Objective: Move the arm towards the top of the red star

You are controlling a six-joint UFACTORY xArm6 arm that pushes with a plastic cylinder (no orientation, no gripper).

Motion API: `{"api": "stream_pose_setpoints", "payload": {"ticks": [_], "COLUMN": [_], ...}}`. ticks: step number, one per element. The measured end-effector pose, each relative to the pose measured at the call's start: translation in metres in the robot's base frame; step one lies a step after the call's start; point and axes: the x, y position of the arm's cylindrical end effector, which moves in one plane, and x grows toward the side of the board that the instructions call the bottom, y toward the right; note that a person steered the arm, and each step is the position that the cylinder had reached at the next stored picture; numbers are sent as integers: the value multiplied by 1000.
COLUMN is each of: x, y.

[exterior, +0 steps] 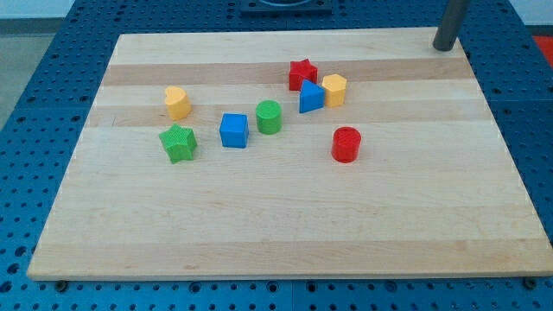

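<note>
The red star (302, 73) lies on the wooden board (285, 233) a little right of centre, near the view's top. A blue triangle (311, 97) touches its lower right side, and a yellow hexagon (334, 89) sits just right of the triangle. My tip (445, 47) is at the board's top right corner, far to the right of the star and slightly higher in the view. It touches no block.
A green cylinder (269, 117) and a blue cube (233, 130) sit left of and below the star. A green star (178, 142) and a yellow block (177, 102) lie further left. A red cylinder (346, 144) stands below the yellow hexagon.
</note>
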Motion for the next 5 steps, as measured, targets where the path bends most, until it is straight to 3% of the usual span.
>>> {"api": "stream_pose_setpoints", "payload": {"ticks": [4,5], "x": [-33,-34], "y": [-10,-40]}}
